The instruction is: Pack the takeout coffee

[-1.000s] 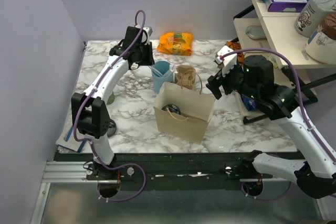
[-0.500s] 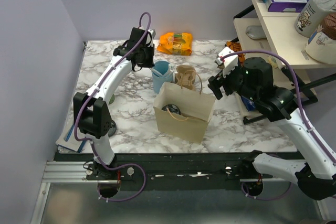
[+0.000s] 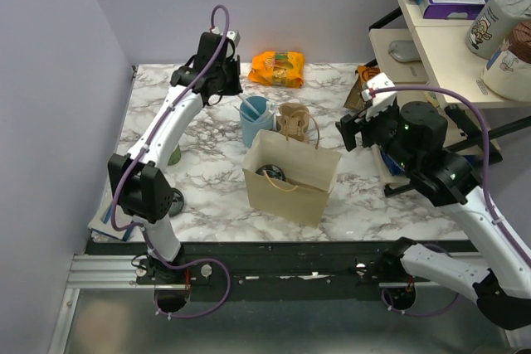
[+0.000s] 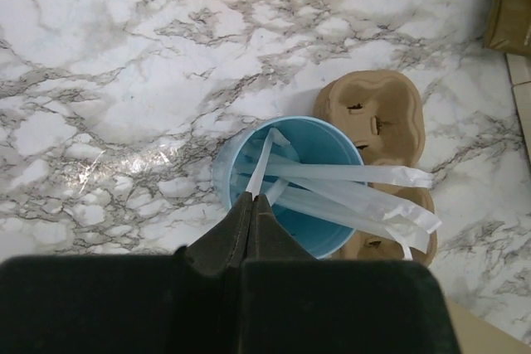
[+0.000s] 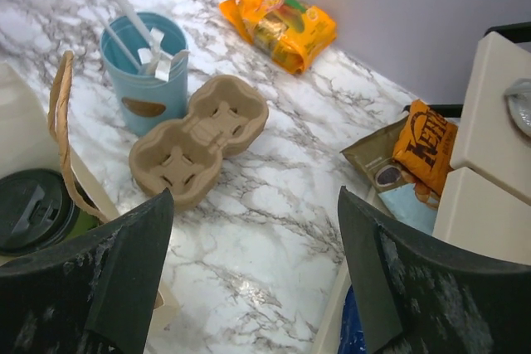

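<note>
Shows left hand [image 4: 253, 201] pinching a white straw [image 4: 259, 163] in blue cup [image 4: 221, 173]. Shows right hand [image 5: 253, 205] wide, takeout coffee [image 5: 29, 209] inside bag [image 3: 290, 196].

coffee [image 3: 272, 174] in bag [image 3: 286, 198]; straws [image 4: 348, 177] in cup [image 3: 254, 127] behind bag; carrier [image 3: 292, 120] beside cup

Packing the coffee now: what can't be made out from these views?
Coffee cup: the top view shows only its black lid, the right wrist view also a bit of its green body; the wall of the paper bag hides the rest.
Blue cup: in the left wrist view, the left claw covers its near rim.
Green object: in the top view, mostly hidden behind the left arm.
</note>
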Robot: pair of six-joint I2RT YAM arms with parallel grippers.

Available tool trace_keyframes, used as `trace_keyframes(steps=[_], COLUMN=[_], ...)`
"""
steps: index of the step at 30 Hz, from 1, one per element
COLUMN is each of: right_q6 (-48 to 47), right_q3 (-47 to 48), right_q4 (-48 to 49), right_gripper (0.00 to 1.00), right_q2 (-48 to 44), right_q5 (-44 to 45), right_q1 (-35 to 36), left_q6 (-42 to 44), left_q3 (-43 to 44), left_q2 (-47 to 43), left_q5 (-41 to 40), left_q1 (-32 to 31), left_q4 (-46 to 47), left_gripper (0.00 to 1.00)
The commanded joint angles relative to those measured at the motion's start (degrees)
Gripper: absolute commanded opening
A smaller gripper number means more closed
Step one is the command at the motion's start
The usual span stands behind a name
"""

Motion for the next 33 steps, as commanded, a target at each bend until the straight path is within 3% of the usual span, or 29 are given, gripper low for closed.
trace_keyframes(steps=[1,8,16,21,27,33], right_q6=[1.0,2.2,4.2,5.1,5.2,5.5], right_q3=[-4.7,-9.1,-14.0,-15.8,-18.0,-18.4], right_q4=[9.7,16.7,21.7,23.0,23.1,23.4], right_gripper=[0.88,0.89,0.89,0.89,0.89,0.89], right_q2=[-5.0,-8.7,-12.0,-14.3,-16.9,-16.9], right_q5=[3.9,5.6,9.7,7.2,5.6,4.1], right_q1=[-0.3,-0.3,-0.3,-0.2,-0.3,-0.3], left_q6=[-2.1,-3.7,-3.6,-3.3,-3.6,-1.8], left_q3=[1.9,5.2,18.8,21.3,10.1,4.5], left_q2=[-7.5,-14.8,-21.0,-27.2,-38.3,-41.5], left_q5=[-2.2,-4.9,-7.5,1.9,22.0,29.6], left_q1=[-0.6,-0.8,-1.2,-1.3,-1.3,-1.3], left_q4=[0.8,-4.1,-14.5,-17.0,-14.3,-15.9], left_gripper=[0.0,0.0,0.0,0.0,0.0,0.0])
